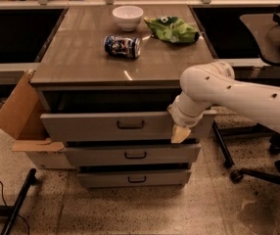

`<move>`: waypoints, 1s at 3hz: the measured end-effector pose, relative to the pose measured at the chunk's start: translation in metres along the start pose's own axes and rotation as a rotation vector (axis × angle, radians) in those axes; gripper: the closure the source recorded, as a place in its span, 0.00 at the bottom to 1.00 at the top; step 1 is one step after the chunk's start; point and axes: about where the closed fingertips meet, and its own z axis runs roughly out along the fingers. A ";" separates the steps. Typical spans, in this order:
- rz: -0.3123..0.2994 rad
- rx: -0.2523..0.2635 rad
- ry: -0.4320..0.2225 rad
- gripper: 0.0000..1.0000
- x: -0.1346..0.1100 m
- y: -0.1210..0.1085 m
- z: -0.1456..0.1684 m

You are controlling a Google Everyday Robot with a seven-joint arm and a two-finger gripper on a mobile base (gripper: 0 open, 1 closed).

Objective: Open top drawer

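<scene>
Apparently gripper (181,131) sat at the right end of the top drawer (96,126) front, centre-right of frame, likely to drag it out; grip state unreadable

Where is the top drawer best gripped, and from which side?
Grip the handle at the front centre of the top drawer, coming from the front: it is a small horizontal pull facing outward. The gripper is at the drawer front's right end.

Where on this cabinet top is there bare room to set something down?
The front half of the tabletop, ahead of the can, is bare. The back is crowded: bowl, can, green bag. The gripper sits at the right end of the top drawer.
</scene>
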 end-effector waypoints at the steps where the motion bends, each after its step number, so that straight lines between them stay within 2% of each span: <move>1: 0.009 0.022 0.003 0.73 0.004 0.026 -0.020; 2: 0.013 0.042 -0.029 0.96 0.002 0.053 -0.039; 3: 0.031 0.012 -0.088 1.00 -0.006 0.090 -0.039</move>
